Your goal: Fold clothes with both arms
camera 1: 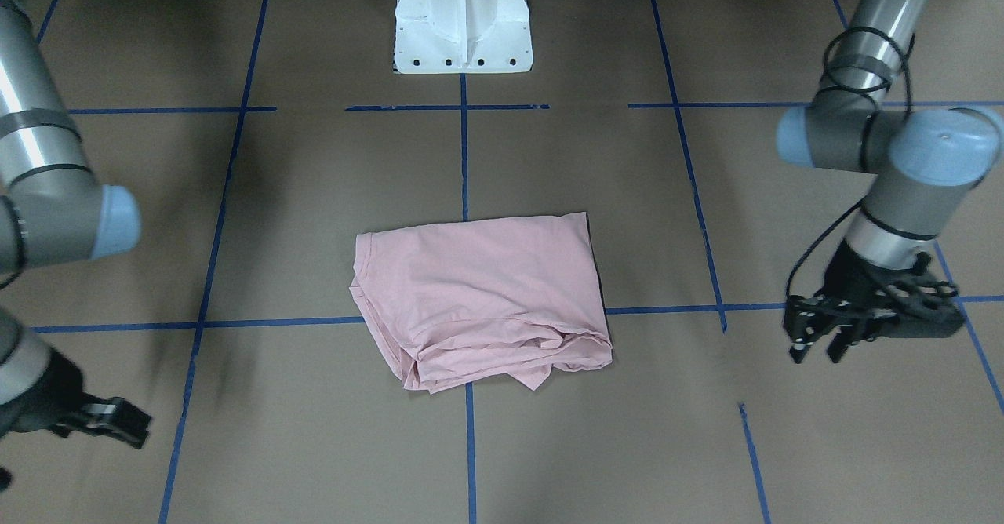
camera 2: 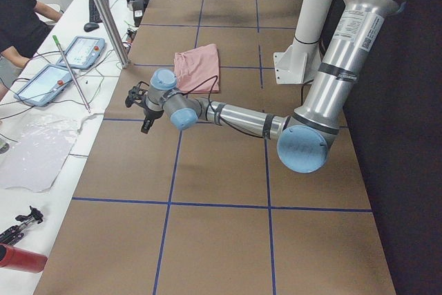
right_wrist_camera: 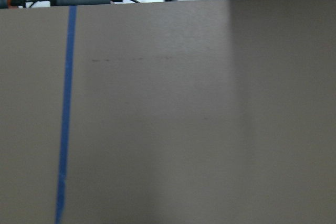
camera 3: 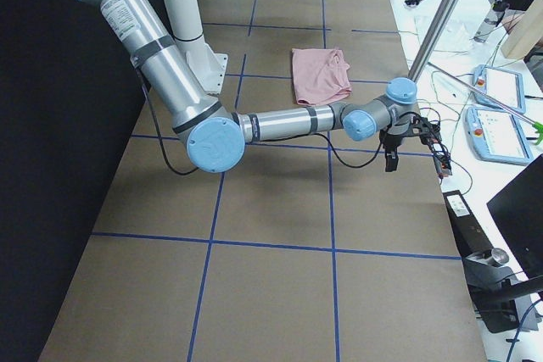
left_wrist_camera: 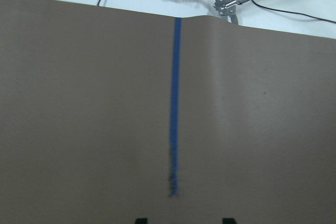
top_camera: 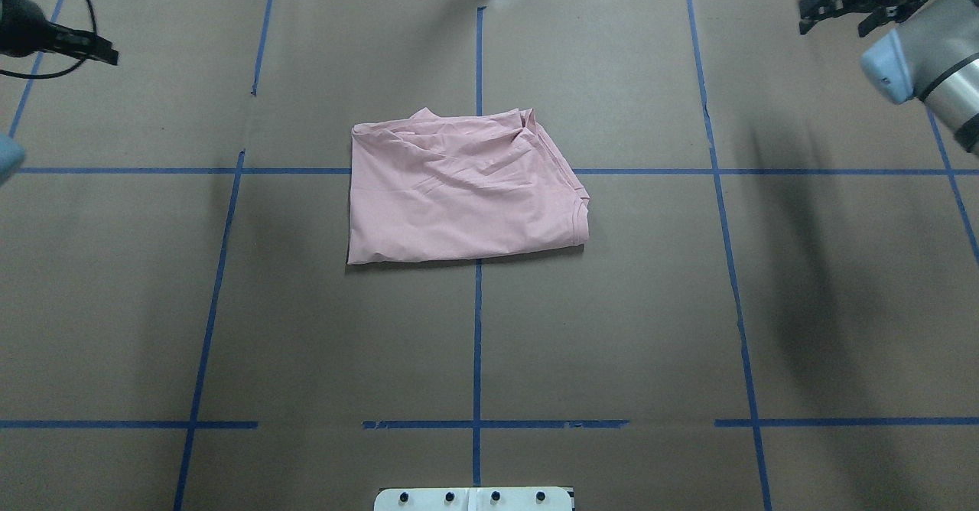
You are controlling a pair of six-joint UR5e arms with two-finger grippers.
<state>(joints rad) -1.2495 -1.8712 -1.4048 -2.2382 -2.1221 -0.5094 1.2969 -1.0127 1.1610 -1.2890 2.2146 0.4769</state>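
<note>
Shirt (top_camera: 459,190), pink, lies folded into a rough rectangle on the table (top_camera: 612,304), plain side up, across a crossing of blue tape lines (top_camera: 478,343). Its layers bunch and wrinkle along the edge farthest from the white base (camera 1: 463,22); the edge nearest the base is smooth and straight.

Left gripper (camera 1: 816,355): jaws parted, nothing between them. In the left wrist view the two fingertips (left_wrist_camera: 139,220) show well apart at the bottom edge, over bare brown paper and one tape line (left_wrist_camera: 175,103). It grips nothing and touches neither shirt nor paper. The shirt lies well apart from it, on its right and somewhat nearer the base.

Right gripper (top_camera: 834,29): its fingers stand apart in the overhead view, with nothing between them. Its wrist view shows only bare paper, a tape line (right_wrist_camera: 65,114) and the table's far edge. The shirt lies well apart from it, on its left and somewhat nearer the base.

Both grippers sit close to the table's far edge, at opposite ends, with the shirt between them near the centre line. Each arm reaches out low over the table, the left arm (camera 2: 242,115) nearest in the left side view and the right arm (camera 3: 288,122) nearest in the right side view.
</note>
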